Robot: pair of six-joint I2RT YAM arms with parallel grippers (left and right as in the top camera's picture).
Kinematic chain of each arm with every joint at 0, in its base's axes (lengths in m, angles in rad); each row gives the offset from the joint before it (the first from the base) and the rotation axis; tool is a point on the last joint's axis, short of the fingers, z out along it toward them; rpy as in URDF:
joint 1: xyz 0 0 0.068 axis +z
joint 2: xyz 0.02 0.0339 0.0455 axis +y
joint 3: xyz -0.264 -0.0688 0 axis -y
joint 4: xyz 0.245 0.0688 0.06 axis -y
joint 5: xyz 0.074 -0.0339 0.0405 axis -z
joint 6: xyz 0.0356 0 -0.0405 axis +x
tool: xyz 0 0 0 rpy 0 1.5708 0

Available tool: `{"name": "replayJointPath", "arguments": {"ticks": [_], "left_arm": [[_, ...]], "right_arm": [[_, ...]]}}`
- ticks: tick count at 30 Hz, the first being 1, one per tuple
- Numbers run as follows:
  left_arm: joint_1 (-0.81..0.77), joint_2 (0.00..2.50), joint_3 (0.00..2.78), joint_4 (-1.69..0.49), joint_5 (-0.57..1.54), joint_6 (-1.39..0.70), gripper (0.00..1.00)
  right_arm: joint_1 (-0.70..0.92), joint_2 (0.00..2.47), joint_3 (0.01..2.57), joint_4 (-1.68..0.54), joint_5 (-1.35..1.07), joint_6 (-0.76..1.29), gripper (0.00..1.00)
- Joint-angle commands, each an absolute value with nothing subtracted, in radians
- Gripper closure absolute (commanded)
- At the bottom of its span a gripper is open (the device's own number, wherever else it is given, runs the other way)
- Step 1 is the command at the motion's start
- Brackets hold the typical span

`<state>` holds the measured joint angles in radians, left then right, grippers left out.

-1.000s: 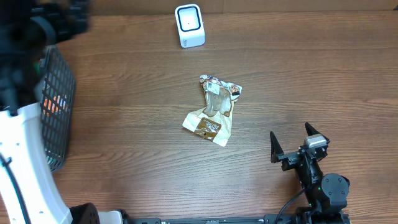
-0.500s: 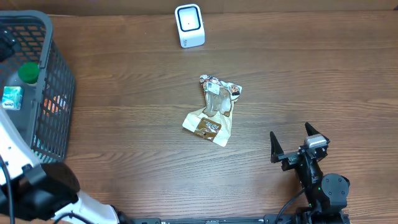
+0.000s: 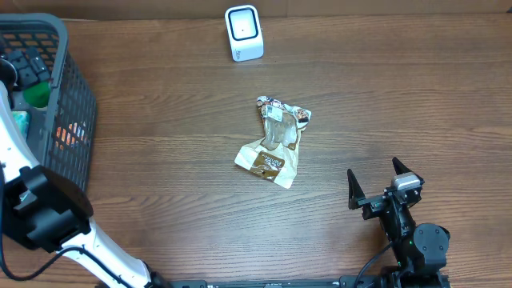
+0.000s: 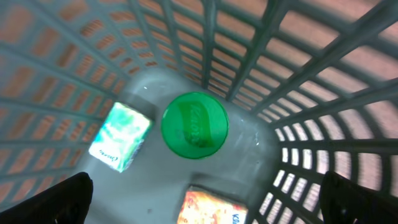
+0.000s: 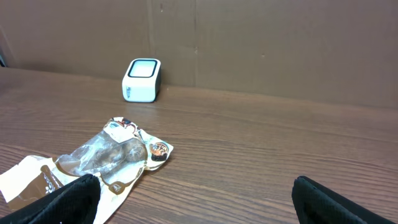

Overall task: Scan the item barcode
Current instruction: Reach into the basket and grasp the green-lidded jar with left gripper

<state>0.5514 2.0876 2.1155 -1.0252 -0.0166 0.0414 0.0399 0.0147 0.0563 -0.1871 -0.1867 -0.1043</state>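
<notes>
The left arm (image 3: 48,216) has swung round over the last second. It was a blur across the tabletop's (image 3: 416,96) left edge, and now its claw (image 4: 210,198) hangs over the mouth of the basket (image 3: 76,120) at the far left corner, looking straight down inside. That claw is spread wide with nothing between its tips. Below it, on the basket floor, is a round green lid (image 4: 194,126). A pale green packet (image 4: 120,137) lies just beside the lid, and an orange box (image 4: 211,213) sits near it at the bottom of the wrist view. Nothing else has stirred. The crumpled snack bag (image 3: 274,142) lies where it lay, in the middle of the tabletop. The small white scanner (image 3: 243,33) stands at the far edge, well apart from the bag. The right claw (image 3: 374,172) sits parked near the near right corner, also wide and empty. To my eye the left arm is going for something in the basket, most likely the green-lidded thing right under it, rather than the bag. If so, the scan is barely begun, because the claw must first drop between the basket walls, close on that item and carry it across to the scanner. I can't see a barcode on anything in the basket or on the bag, so finding the right face comes later.
</notes>
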Motion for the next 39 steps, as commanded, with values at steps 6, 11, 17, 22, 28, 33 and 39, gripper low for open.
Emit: {"name": "replayJointPath", "arguments": {"ticks": [6,11,17,22,28,33,39], "left_arm": [[0.564,2.167,2.113,-0.987,0.022,0.109,0.04],[0.574,2.195,2.095,-0.963,0.027,0.108,0.08],[0.578,2.199,2.011,-0.891,0.035,0.109,0.09],[0.578,2.199,1.923,-0.810,0.034,0.109,0.10],[0.578,2.199,1.859,-0.719,0.034,0.113,0.07],[0.577,2.199,1.821,-0.646,0.035,0.128,0.04],[0.578,2.204,1.795,-0.605,0.034,0.128,0.03]], "right_arm": [[0.044,0.003,0.057,-0.184,-0.192,-0.106,0.00],[0.044,0.003,0.057,-0.184,-0.192,-0.106,0.00],[0.044,0.003,0.057,-0.184,-0.192,-0.106,0.00],[0.044,0.003,0.057,-0.184,-0.192,-0.106,0.00],[0.044,0.003,0.057,-0.184,-0.192,-0.106,0.00],[0.044,0.003,0.057,-0.184,-0.192,-0.106,0.00],[0.044,0.003,0.057,-0.184,-0.192,-0.106,0.00]]}}
